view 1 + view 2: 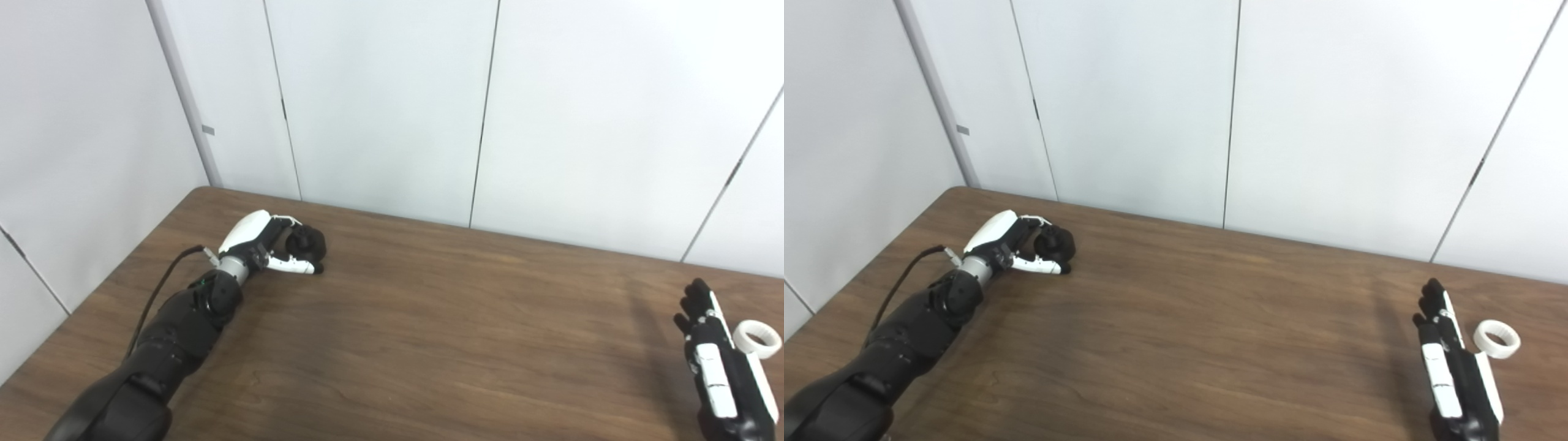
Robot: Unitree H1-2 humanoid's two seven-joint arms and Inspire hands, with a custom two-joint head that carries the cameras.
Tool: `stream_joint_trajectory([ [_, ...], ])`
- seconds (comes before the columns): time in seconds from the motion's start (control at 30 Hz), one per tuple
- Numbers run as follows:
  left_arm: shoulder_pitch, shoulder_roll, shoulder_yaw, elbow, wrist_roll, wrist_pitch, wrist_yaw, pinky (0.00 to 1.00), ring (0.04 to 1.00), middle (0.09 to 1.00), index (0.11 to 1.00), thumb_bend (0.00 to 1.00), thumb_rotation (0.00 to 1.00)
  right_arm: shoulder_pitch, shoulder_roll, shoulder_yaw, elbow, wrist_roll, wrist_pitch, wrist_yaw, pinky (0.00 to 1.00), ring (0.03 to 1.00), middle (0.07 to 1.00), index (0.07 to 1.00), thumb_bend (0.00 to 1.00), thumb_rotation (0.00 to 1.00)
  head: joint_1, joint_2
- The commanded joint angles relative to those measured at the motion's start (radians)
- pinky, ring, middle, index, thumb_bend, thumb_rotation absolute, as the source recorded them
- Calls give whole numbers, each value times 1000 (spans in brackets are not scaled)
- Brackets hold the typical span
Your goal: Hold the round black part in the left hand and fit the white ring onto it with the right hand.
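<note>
The round black part (307, 242) rests on the brown table (429, 331) at the far left. My left hand (269, 244) is curled around it, fingers over its top and thumb under its near side, so most of the part is covered. The white ring (758, 339) lies flat on the table at the far right. Just left of the ring my right hand (713, 355) stands edge-on with fingers straight and together, holding nothing. In the right eye view the ring (1496, 338) shows a small gap from the right hand (1448, 361).
White wall panels (392, 110) rise right behind the table's back edge. A black cable (160, 288) runs along the left forearm. The table's left edge slants close beside the left arm.
</note>
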Motion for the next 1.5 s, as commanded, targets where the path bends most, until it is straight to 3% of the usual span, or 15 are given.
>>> stream_joint_trajectory([
  [0.0,-16,32,1,-13,18,11,-8,1000,945,854,678,914,223,56,11,4,60,2,-8,0,982,1000,1000,1000,397,893,1,-1],
  [1.47,1,45,34,-8,-2,-16,-9,1000,944,851,682,930,205,51,0,5,72,4,-22,5,979,1000,998,1000,381,917,7,4],
])
